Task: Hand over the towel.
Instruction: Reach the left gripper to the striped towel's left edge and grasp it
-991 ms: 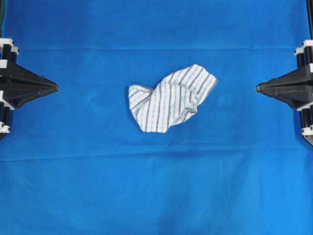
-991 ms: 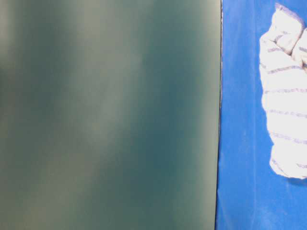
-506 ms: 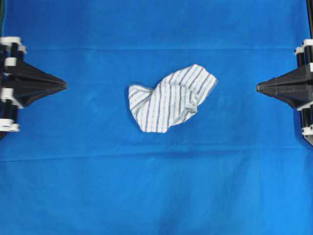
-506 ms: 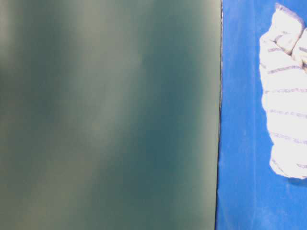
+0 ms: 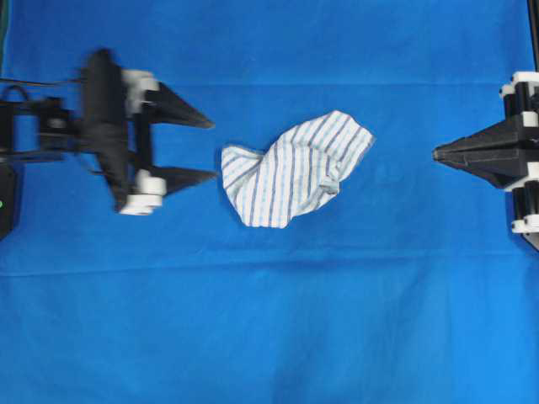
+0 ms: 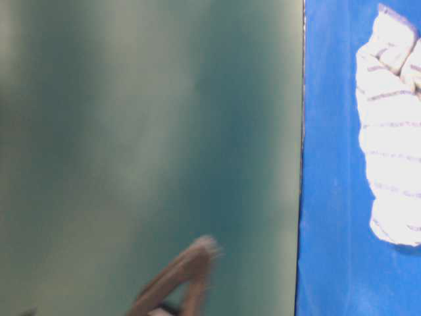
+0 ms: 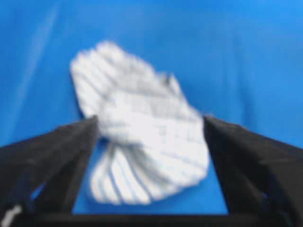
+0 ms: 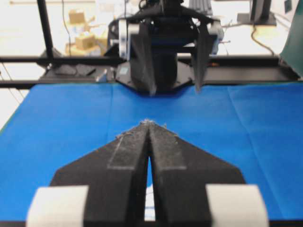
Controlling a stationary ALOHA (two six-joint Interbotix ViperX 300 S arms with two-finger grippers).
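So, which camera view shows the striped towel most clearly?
The overhead view: the whole striped towel lies sharp and unobstructed on the blue cloth. The left wrist view shows it whole but blurred, between the jaws. The table-level view crops it at the right edge. The right wrist view shows almost nothing of it.

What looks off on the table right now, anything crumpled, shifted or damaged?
Only the towel: it lies crumpled and folded over itself mid-table on the blue cloth, not flat. No damage shows. The left gripper is open beside it, not touching; the right gripper is shut, well clear.
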